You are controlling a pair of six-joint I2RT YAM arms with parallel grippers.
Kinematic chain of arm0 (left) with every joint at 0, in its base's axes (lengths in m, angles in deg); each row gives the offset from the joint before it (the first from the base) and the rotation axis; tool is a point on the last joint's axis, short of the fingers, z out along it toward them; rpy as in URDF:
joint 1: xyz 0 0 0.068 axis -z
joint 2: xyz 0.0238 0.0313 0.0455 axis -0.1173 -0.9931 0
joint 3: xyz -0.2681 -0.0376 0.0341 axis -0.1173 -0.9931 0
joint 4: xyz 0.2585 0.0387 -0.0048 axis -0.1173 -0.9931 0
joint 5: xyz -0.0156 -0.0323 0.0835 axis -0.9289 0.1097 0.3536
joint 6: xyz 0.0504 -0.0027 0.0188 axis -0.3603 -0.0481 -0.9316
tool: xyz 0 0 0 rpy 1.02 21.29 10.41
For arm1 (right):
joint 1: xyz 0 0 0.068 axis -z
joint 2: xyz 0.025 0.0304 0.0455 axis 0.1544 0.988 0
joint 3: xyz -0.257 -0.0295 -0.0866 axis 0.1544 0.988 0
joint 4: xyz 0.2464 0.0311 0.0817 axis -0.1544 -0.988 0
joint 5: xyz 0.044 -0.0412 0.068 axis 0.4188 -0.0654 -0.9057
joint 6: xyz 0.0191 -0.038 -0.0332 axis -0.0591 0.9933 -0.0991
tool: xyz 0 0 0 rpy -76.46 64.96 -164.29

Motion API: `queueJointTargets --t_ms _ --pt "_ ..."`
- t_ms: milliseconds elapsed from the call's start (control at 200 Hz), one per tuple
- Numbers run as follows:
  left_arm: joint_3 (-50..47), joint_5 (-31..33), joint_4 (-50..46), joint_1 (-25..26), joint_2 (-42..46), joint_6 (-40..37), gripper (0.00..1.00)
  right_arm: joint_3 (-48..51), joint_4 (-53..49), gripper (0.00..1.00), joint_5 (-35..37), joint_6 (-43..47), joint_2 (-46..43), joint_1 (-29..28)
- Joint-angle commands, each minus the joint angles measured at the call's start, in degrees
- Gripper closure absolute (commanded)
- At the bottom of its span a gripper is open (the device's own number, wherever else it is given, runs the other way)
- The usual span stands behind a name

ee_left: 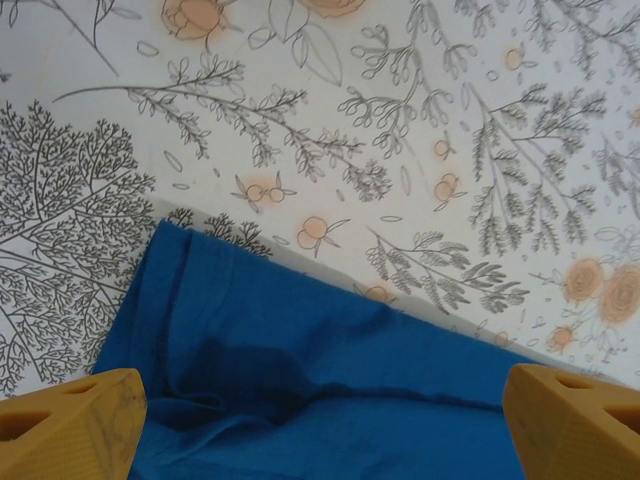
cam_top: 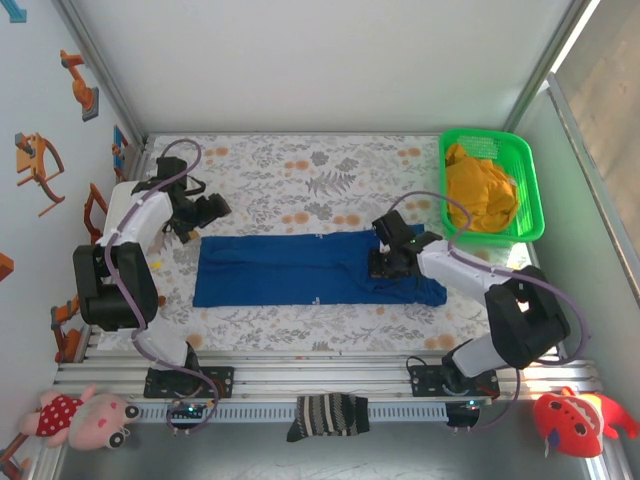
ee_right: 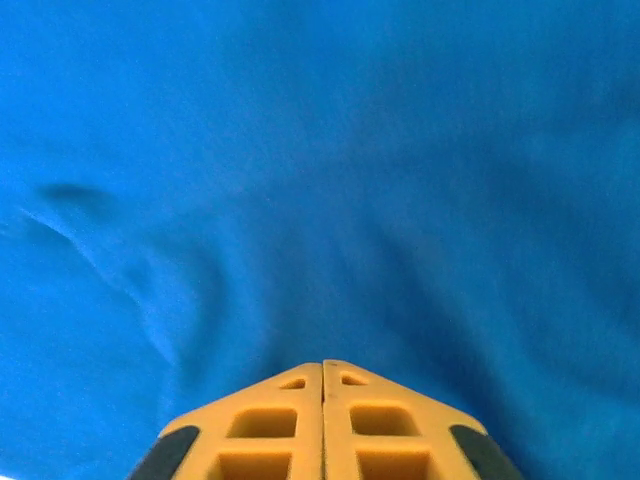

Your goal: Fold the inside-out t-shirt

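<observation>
The inside-out t-shirt (cam_top: 290, 268) lies on the flowered table as a long royal-blue strip running left to right. My left gripper (cam_top: 208, 212) hovers just beyond its far-left corner. Its yellow fingers (ee_left: 75, 425) stand wide open, with the shirt's corner (ee_left: 300, 380) below and nothing between them. My right gripper (cam_top: 384, 264) is down on the shirt's right part, where the cloth bunches. Its fingers (ee_right: 270, 430) are pressed together, and creases in the blue cloth (ee_right: 300, 150) run into their tips, so it is shut on a pinch of shirt.
A green basket (cam_top: 530, 190) at the back right holds a mustard-yellow garment (cam_top: 480, 195). A dark striped sock (cam_top: 328, 415) lies on the front rail between the arm bases. Plush toys sit at the front left (cam_top: 85, 418) and front right (cam_top: 575, 420). Walls close in both sides.
</observation>
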Motion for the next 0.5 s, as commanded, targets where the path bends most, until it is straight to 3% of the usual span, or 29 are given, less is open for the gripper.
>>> queueJointTargets --t_ms 0,230,496 --pt "-4.04 0.56 -1.46 -0.02 2.40 -1.25 0.08 6.12 1.96 0.99 -4.94 -3.14 -4.99 -0.07" --pt "-4.96 0.73 -1.52 -0.09 4.95 -1.45 0.08 11.35 0.73 1.00 -12.96 -8.79 -16.21 -0.07" --pt "-3.95 1.90 -2.73 -0.09 5.95 -1.38 0.07 3.84 -7.59 1.00 1.45 -4.21 -17.80 2.72"
